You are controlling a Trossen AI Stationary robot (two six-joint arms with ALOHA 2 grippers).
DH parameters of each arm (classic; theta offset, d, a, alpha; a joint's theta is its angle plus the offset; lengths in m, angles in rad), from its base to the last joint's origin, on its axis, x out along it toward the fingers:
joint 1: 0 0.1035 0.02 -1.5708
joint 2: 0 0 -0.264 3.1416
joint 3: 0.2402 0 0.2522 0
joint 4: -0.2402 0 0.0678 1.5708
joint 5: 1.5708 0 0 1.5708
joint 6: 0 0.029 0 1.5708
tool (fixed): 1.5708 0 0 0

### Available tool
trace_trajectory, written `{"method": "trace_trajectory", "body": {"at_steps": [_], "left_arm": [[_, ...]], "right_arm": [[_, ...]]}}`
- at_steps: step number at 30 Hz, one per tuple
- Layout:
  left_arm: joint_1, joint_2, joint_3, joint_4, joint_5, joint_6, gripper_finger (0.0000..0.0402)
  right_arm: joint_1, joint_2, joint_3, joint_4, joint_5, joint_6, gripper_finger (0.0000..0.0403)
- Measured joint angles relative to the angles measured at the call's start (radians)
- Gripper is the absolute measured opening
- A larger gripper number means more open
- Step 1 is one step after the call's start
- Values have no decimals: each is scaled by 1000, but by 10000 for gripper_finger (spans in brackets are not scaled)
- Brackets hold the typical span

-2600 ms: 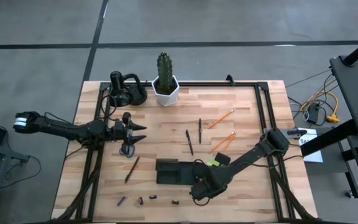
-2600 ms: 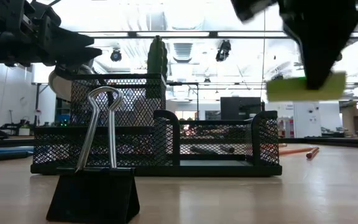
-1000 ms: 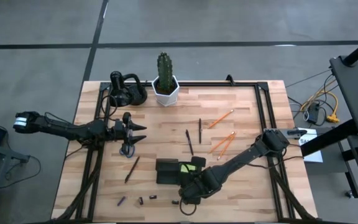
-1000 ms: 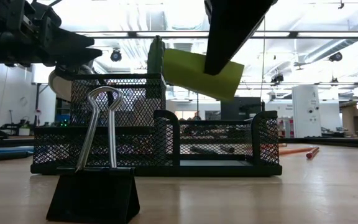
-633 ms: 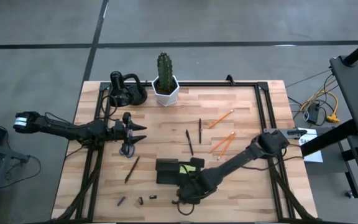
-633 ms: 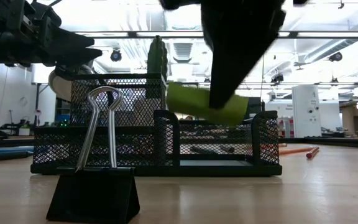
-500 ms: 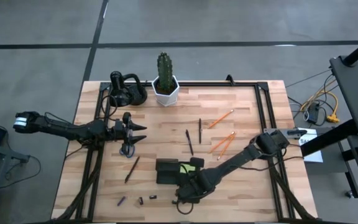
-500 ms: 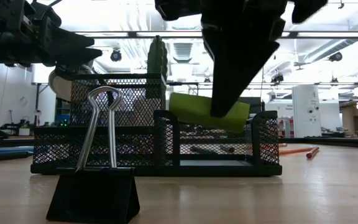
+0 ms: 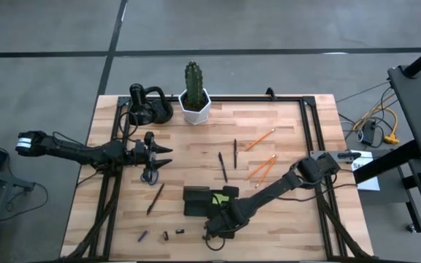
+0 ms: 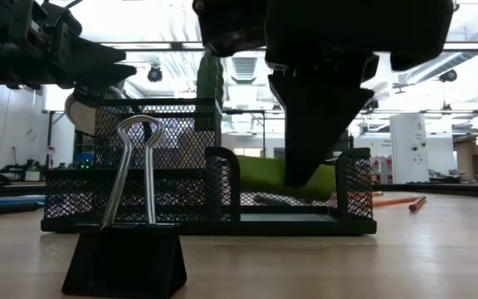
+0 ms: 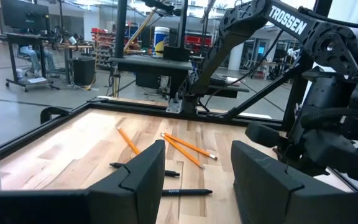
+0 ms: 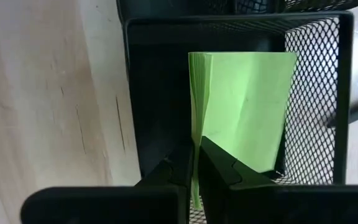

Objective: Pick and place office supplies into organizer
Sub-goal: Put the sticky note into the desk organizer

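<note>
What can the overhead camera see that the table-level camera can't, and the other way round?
Only the high view shows the pens and both arms' layout, the left gripper open and idle. Only the low view shows a binder clip up close and the pad already down inside the mesh walls. Both show the organizer, cactus and right gripper shut on the green pad.

Arm lettering: "TROSSEN" in white capitals, running along the right arm [image 11: 291, 22] in the left wrist view.
Pen print: a small white mark on the dark pen [image 11: 185, 192] lying on the table, too small to read.
Elsewhere: nothing readable in the high, low or right wrist views.
</note>
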State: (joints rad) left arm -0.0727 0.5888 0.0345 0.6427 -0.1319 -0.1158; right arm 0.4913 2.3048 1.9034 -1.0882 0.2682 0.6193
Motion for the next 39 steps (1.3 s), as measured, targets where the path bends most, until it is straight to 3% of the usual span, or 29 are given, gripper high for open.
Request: {"method": "trace_trajectory", "body": {"at_steps": [39], "left_arm": [[0, 0, 0, 0, 0, 0, 169]], "right_arm": [[-15, 7, -15, 50, -68, -101, 8]]}}
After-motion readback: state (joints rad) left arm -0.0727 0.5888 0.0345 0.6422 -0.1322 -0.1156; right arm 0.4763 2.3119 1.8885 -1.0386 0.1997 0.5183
